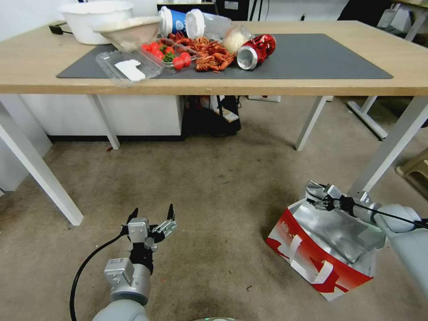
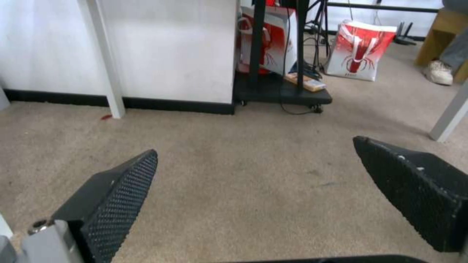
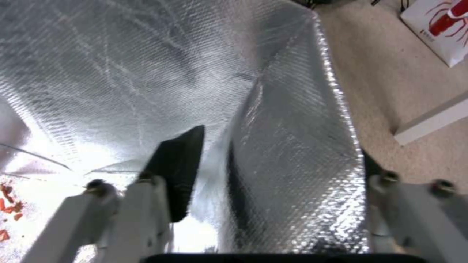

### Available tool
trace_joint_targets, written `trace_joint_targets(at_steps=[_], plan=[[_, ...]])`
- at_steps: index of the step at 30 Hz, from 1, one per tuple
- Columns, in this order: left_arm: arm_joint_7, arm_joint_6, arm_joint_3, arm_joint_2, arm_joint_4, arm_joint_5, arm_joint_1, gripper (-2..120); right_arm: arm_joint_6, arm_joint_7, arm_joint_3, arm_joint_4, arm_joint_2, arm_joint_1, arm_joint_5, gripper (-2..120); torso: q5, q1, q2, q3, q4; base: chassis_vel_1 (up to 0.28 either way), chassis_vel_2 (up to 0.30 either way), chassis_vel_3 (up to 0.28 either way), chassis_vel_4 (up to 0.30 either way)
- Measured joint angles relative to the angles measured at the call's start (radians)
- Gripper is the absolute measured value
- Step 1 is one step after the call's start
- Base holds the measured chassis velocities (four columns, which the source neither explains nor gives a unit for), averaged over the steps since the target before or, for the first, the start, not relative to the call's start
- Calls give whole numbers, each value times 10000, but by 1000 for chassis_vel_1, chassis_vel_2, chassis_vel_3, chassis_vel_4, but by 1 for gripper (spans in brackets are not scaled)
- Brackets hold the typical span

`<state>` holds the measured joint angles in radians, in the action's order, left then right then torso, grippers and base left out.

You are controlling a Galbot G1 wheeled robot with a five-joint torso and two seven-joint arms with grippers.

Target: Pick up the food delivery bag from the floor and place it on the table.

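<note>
I saw the boxy red-and-white paper food delivery bag (image 1: 322,249) with silver foil lining sitting on the stained brownish-grey carpet floor (image 1: 214,187) beside a white leg of the light-wood table (image 1: 26,67). My right gripper (image 1: 322,201) straddled its foil rim, whether clamped I could not tell. My left gripper (image 1: 151,217) hovered spread wide over bare carpet, well apart from the bag.

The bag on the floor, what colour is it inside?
Shiny silver foil inside the bag; right wrist view shows it best.

Pale grey rounded arms, silver wrist blocks, black cables, and black dimpled fingers (image 2: 122,193)
</note>
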<state>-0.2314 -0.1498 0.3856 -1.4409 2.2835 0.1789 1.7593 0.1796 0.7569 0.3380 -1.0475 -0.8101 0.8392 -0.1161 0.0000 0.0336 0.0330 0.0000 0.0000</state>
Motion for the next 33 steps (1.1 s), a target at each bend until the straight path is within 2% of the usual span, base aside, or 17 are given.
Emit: trace_joint_targets(at_steps=[5, 6, 9, 10, 13, 18, 25, 29, 33], plan=[[6, 9, 11, -42, 65, -26, 42, 100, 72, 130, -73, 59, -5, -52, -133, 30, 0, 0, 0, 0, 0, 0, 0, 0, 0], [6, 9, 11, -42, 65, -26, 42, 100, 72, 130, -73, 59, -5, -52, -133, 30, 0, 0, 0, 0, 0, 0, 0, 0, 0], [-16, 55, 19, -61, 89, -39, 57, 100, 125, 193, -77, 74, -48, -41, -157, 14, 0, -1, 0, 0, 1, 0, 0, 0, 0], [-16, 55, 19, -61, 89, -39, 57, 100, 125, 193, -77, 74, -48, -41, -157, 14, 0, -1, 0, 0, 1, 0, 0, 0, 0], [-31, 87, 19, -81, 114, -50, 76, 100, 138, 387, 4, 45, -76, 14, -254, 3, 1, 0, 0, 0, 0, 0, 0, 0, 0], [-36, 117, 5, -101, 114, -60, 111, 100, 207, 649, 110, -163, -34, 148, -558, 0, 2, 0, 0, 0, 1, 0, 0, 0, 0], [-128, 105, -57, -100, 145, -2, 122, 100, 125, 1801, 436, -1481, 287, 938, -2001, 0, 0, 0, 0, 0, 0, 0, 0, 0, 0], [-127, 105, -52, -87, 122, 19, 98, 100, -105, 2092, 555, -2068, 403, 1279, -2745, 0, 0, 0, 0, 0, 0, 0, 0, 0, 0], [-1, 139, 3, -20, 58, 44, 44, 100, -731, 2840, 887, -2981, 580, 1702, -3530, 0, 0, -1, 0, 0, -2, 0, 0, 0, 0]])
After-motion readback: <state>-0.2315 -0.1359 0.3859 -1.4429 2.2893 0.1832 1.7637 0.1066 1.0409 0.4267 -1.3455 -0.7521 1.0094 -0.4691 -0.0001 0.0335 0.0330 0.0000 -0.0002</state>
